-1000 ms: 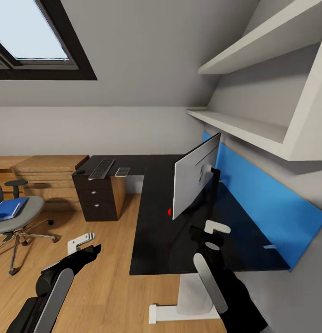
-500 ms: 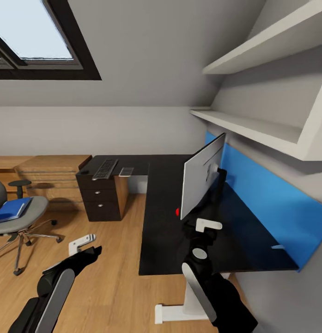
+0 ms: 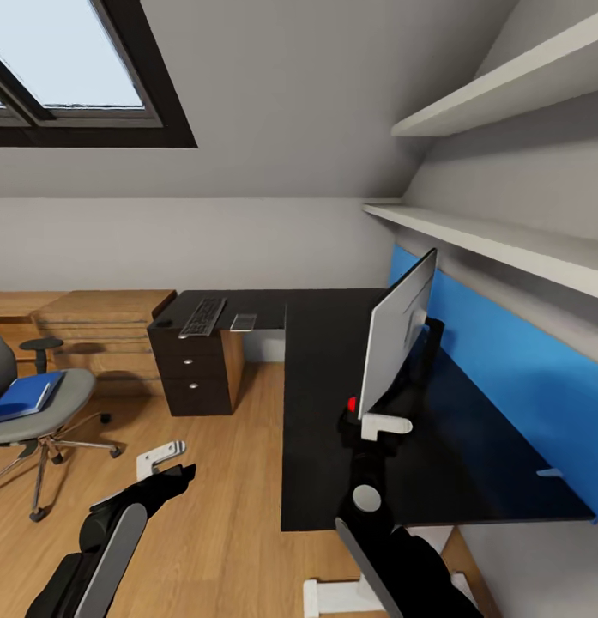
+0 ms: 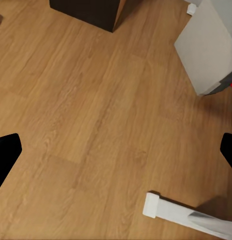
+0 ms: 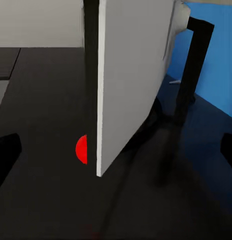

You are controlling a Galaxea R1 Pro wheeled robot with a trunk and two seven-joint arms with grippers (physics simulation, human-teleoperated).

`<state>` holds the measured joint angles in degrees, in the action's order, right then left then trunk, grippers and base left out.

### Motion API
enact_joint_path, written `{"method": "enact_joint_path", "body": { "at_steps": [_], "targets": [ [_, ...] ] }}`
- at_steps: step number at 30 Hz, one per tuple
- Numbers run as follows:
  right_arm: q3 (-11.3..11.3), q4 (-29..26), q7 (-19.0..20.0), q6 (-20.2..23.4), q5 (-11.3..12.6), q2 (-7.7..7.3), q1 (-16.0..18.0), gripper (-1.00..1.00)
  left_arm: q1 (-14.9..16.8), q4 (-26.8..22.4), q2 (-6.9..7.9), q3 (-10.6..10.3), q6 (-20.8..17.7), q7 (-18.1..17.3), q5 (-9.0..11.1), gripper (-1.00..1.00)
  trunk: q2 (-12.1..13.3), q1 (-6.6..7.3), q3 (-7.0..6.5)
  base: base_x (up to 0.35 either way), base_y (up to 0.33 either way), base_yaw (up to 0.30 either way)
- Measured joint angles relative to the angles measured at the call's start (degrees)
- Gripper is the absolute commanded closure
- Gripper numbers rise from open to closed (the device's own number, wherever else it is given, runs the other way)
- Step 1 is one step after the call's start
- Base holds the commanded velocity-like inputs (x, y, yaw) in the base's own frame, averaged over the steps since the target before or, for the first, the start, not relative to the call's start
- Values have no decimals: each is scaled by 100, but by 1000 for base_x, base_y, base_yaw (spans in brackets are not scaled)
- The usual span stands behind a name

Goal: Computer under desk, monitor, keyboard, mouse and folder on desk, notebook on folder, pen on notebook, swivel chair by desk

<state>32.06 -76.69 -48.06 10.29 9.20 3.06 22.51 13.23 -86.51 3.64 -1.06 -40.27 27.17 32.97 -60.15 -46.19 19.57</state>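
Observation:
The monitor (image 3: pixel 400 342) stands on the black desk (image 3: pixel 320 463), seen nearly edge-on with its grey back showing. My right gripper (image 3: pixel 383 426) hovers open at its lower corner by the red dot (image 3: pixel 352 403); the right wrist view shows the monitor's edge (image 5: pixel 126 75) just ahead of the right gripper (image 5: pixel 116 152). The keyboard (image 3: pixel 202 317) and a thin grey notebook (image 3: pixel 243 322) lie on the desk's far wing. The blue folder (image 3: pixel 24 396) rests on the swivel chair (image 3: pixel 50 410) at left. My left gripper (image 3: pixel 167 462) is open above the floor, facing the grey computer (image 4: pixel 203 50).
Black drawers (image 3: pixel 194 373) with silver knobs stand under the far wing beside a low wooden shelf unit (image 3: pixel 97 330). White shelves (image 3: pixel 487 236) jut out over the desk along a blue wall panel (image 3: pixel 513 378). The desk's white foot (image 4: pixel 188 217) lies on the wood floor.
The camera has shifted, so desk and monitor sit further right in the picture. My right gripper has come closer to the monitor's lower corner. The left arm holds its pose.

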Motion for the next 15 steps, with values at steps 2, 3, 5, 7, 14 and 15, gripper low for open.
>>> {"method": "enact_joint_path", "body": {
  "at_steps": [2, 3, 5, 7, 14, 15],
  "targets": [
    [20, 29, -50, -36, -230, -3, -33, -100, 0, 4, 0, -7, -3, 0, -1, -100, 0, 0, 0, 19, 14, 0],
    [25, 45, -67, -50, -290, -3, -41, -100, 0, 5, -1, -8, -4, 0, -1, -100, 0, 0, 0, 33, 10, 0],
    [30, 88, -101, -120, -408, -4, -53, -100, 0, 7, -1, -11, -2, -2, 0, -100, 0, 1, 0, 139, 6, 0],
    [32, 108, -125, -193, -455, -5, -59, -100, 0, 8, -1, -14, -1, -4, 0, -100, 0, 1, 0, 221, 3, 0],
    [30, 135, -241, -528, -516, -163, -68, -100, 0, 9, -1, -24, -6, -5, 1, -100, 0, 0, 0, 105, 1, 0],
    [29, 135, -244, -534, -517, -169, -68, -100, 0, 9, -1, -26, -7, -4, 0, -100, 0, 0, 0, 33, 0, 0]
  ]
}}
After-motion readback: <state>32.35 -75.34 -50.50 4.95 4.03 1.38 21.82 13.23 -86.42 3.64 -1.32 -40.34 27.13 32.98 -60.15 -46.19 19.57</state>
